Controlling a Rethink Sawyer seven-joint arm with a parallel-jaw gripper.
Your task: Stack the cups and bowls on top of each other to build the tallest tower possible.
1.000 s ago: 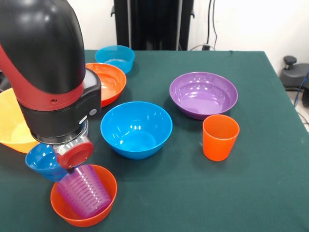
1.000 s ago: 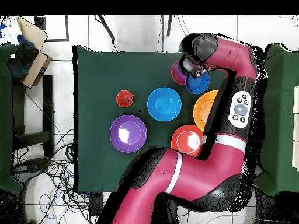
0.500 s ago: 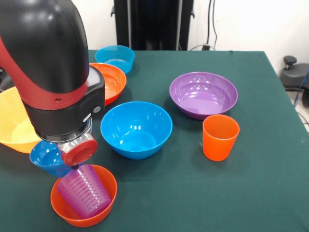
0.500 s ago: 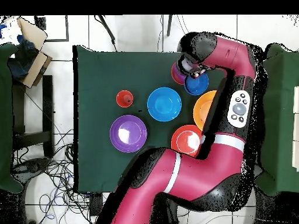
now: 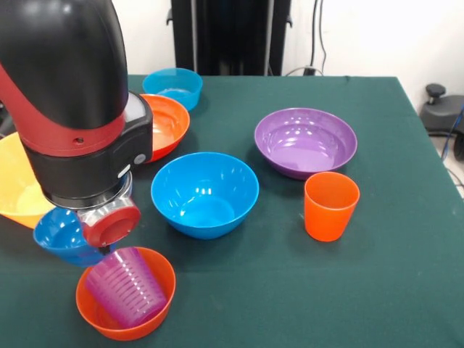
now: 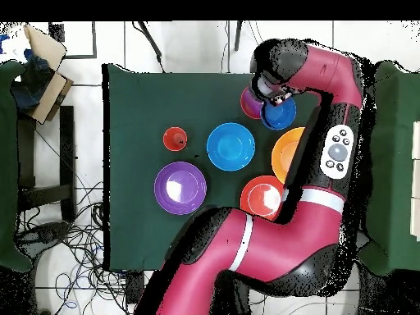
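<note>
Where the green desk (image 5: 377,290) meets the left edge of the front view, the large yellow-orange bowl (image 5: 16,185) sits partly cut off and partly behind the arm (image 5: 69,101), and what it holds cannot be seen. Just in front of it is the small blue bowl (image 5: 64,235), its rim tucked under the arm's end; its visible inside is bare. Nearest the camera stands the small orange bowl (image 5: 125,293) with the purple cup (image 5: 125,286) in it — the cup leans, mouth up and toward the left, and is itself empty. This bowl and cup are the only nested pair on the desk. The gripper (image 5: 110,225) hangs just above that cup, showing a red round face below a metal collar; it is closed.

Farther back, the large orange-red bowl (image 5: 165,123) peeks from behind the arm, and the small teal bowl (image 5: 174,87) stands beyond it near the far edge — both look empty. The medium blue bowl (image 5: 205,193) sits at the middle, empty. To its right is the wide purple bowl (image 5: 305,141), empty, and just in front of it the orange cup (image 5: 330,205), upright and empty.

No readable writing or labels show on any piece.
</note>
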